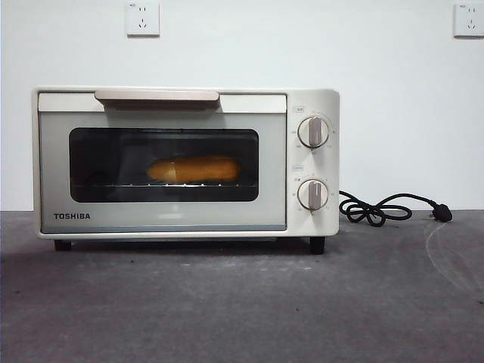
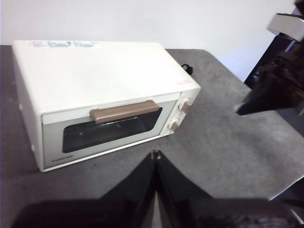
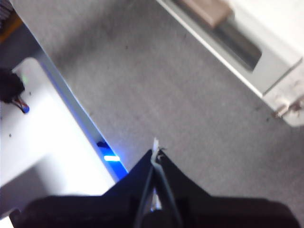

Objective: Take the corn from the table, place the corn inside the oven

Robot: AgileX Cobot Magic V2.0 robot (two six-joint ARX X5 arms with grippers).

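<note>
The corn [image 1: 194, 169] lies on the wire rack inside the cream-white oven [image 1: 185, 162], seen through the dark glass of the closed door. The oven stands on the dark grey table [image 1: 242, 302]. My left gripper [image 2: 155, 154] is shut and empty, held above the table in front of the oven [image 2: 102, 102]. My right gripper [image 3: 155, 151] is also shut and empty, over bare table [image 3: 156, 90] near the oven's knob end [image 3: 289, 104]. Neither gripper shows in the front view.
A black cord [image 1: 386, 208] with a plug trails on the table to the right of the oven. The other arm [image 2: 278, 80] shows dark at the side of the left wrist view. A white base with a blue light [image 3: 111, 158] sits past the table's edge.
</note>
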